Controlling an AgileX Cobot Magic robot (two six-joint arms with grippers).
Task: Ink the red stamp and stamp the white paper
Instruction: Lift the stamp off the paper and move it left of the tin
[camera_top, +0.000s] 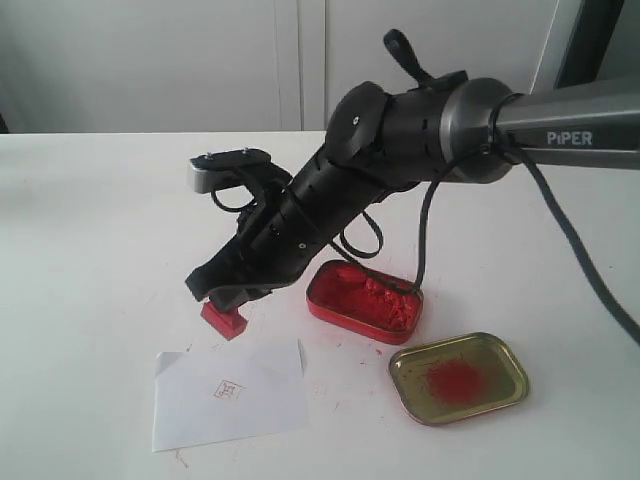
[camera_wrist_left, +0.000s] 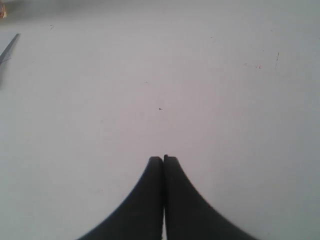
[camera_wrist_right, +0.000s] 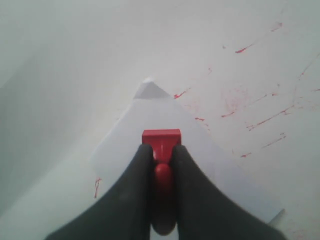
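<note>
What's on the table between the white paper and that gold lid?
Between the white paper and gold lid, the exterior view shows only bare table.

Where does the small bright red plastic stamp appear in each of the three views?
Exterior view: the red plastic stamp is left of centre, held by the right end effector, just above the rectangular white paper sheet.
Left wrist view: not in it; only the shut left end effector over the white table.
Right wrist view: lower centre, clamped between the black fingers.
Shared landmark: the white paper sheet, in exterior and right wrist views.
</note>
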